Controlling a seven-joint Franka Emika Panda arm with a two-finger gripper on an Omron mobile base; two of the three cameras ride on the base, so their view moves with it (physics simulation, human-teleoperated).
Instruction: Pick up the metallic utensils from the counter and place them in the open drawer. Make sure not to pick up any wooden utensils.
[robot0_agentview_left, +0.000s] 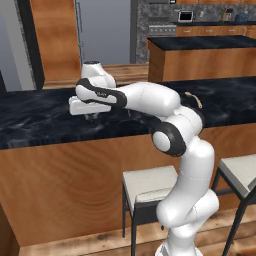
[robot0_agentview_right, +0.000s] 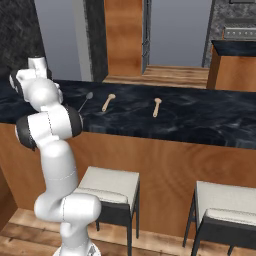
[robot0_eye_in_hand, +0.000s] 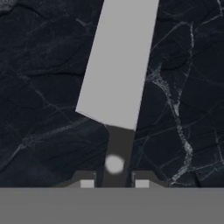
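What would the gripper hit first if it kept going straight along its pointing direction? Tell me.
The knife. In the hand view the gripper points down at the counter, with the knife's dark handle between the fingertips. It likely meets that handle first, then the black marble beneath; the remaining depth is unclear.

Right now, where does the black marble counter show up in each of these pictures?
Left base view: the counter is a dark band across the middle, under the reaching arm.
Right base view: a band across the middle.
Hand view: the backdrop beneath the knife.
Shared landmark: the pincer, low over it, astride the knife handle.
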